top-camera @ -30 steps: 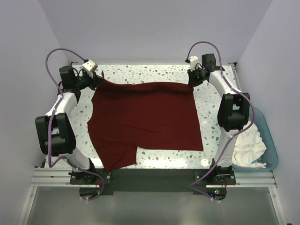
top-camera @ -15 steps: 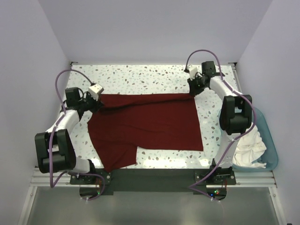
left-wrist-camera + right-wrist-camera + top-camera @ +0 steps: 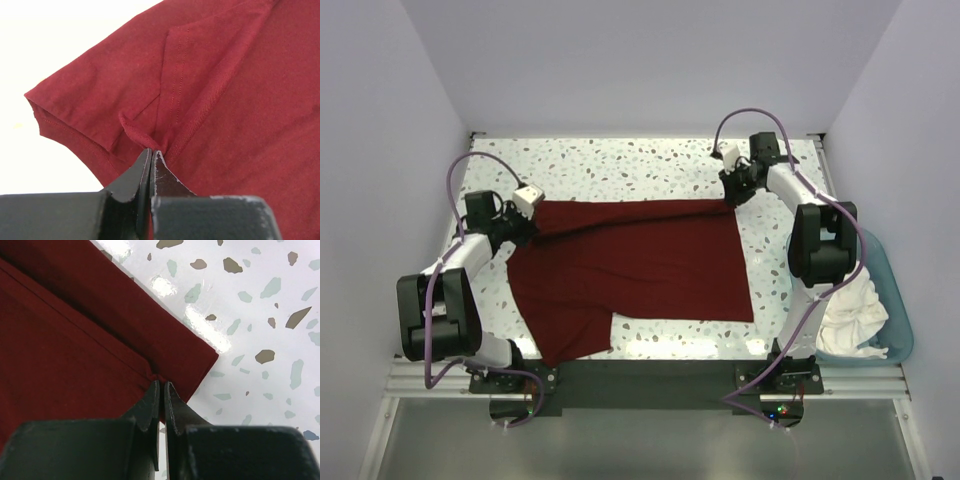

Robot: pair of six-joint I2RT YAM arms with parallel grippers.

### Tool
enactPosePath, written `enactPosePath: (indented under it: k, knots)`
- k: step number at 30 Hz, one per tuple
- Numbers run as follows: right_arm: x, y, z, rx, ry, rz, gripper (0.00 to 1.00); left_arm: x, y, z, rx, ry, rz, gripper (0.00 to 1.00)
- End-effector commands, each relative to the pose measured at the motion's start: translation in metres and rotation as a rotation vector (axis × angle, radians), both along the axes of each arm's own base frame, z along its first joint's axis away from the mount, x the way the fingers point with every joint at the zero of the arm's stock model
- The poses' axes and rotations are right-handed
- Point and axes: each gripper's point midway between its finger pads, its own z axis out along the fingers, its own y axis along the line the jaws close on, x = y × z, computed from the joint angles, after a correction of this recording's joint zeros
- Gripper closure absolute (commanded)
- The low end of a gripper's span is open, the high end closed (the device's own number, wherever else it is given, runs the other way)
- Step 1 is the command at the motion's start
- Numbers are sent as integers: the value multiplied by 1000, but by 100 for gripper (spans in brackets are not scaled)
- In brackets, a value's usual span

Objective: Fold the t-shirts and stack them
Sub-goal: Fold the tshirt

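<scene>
Both arms have come down the frame since a second ago, and the top edge of the maroon t-shirt [image 3: 630, 265] has come down with them, so more of the speckled table [image 3: 620, 165] shows above it. In the last half second hardly anything moved. The left gripper [image 3: 151, 152] is squeezed tight on a little bunch of cloth at the shirt's upper left corner, by the sleeve. The right gripper [image 3: 161, 385] is squeezed tight on the edge at the shirt's upper right corner. The shirt lies spread out in the middle of the table, its top edge pulled nearly straight between the two grippers, with one flap reaching toward the lower left. The white t-shirt [image 3: 848, 305] sits crumpled in the light blue tub [image 3: 892, 290] at the right edge of the frame, beside the right arm.
</scene>
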Motion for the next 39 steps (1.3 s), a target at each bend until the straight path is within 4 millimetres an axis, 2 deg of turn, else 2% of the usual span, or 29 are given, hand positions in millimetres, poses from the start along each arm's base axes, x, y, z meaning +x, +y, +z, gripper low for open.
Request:
enactPosePath:
  k: [1, 7, 11, 20, 21, 22, 23, 24, 25, 26, 27, 28, 29, 30, 31, 32, 33, 34, 35, 36, 38, 39]
  knots:
    - [-7, -4, 4, -22, -8, 56, 100, 11, 4, 19, 48, -62, -29, 100]
    - [-25, -7, -4, -48, 19, 92, 100, 4, 5, 10, 65, -34, -42, 100]
    - [-35, -8, -8, -52, 31, 102, 100, 5, 4, 12, 57, -36, -33, 100]
    - [-32, -10, -2, -71, 19, 120, 100, 2, 1, 17, 84, -62, -93, 100]
    - [-40, -11, -5, -75, 60, 133, 95, -11, -2, 7, 84, -1, -129, 100]
    - [-40, -12, 0, -84, 59, 157, 89, -12, -5, 12, 90, 0, -185, 97]
    - [-44, -13, -1, -94, 78, 174, 85, -16, -6, 12, 139, -11, -282, 86]
    - [-56, -15, -3, -101, 125, 193, 75, -23, -7, 7, 143, 24, -341, 77]
    - [-58, -17, -1, -120, 124, 224, 70, -37, -13, 10, 110, 78, -397, 69]
    - [-61, -17, 1, -123, 130, 243, 61, -39, -13, 12, 120, 71, -441, 63]
    - [-69, -17, 4, -123, 152, 263, 58, -47, -15, 12, 93, 108, -461, 61]
    - [-68, -17, 9, -125, 140, 275, 56, -41, -18, 23, 81, 81, -480, 59]
    - [-72, -17, 12, -122, 157, 276, 52, -39, -20, 27, 72, 74, -496, 49]
    - [-72, -15, 14, -109, 163, 277, 50, -38, -23, 28, 47, 91, -501, 48]
    - [-67, -14, 20, -105, 154, 269, 50, -25, -24, 38, 47, 67, -499, 47]
    - [-66, -12, 22, -94, 160, 260, 50, -19, -26, 40, 20, 92, -461, 45]
    - [-65, -10, 22, -80, 168, 246, 52, -12, -33, 34, 8, 118, -461, 44]
    - [-61, -8, 22, -66, 178, 213, 54, 2, -35, 40, 14, 96, -453, 44]
    - [-58, -7, 20, -60, 184, 195, 57, 8, -39, 41, -10, 115, -428, 44]
    - [-57, -6, 18, -63, 195, 185, 59, 21, -46, 40, -9, 96, -427, 44]
    - [-53, -5, 11, -63, 217, 149, 62, 34, -51, 34, -11, 115, -386, 43]
    - [-52, -3, 8, -64, 229, 137, 62, 47, -57, 29, 8, 103, -384, 43]
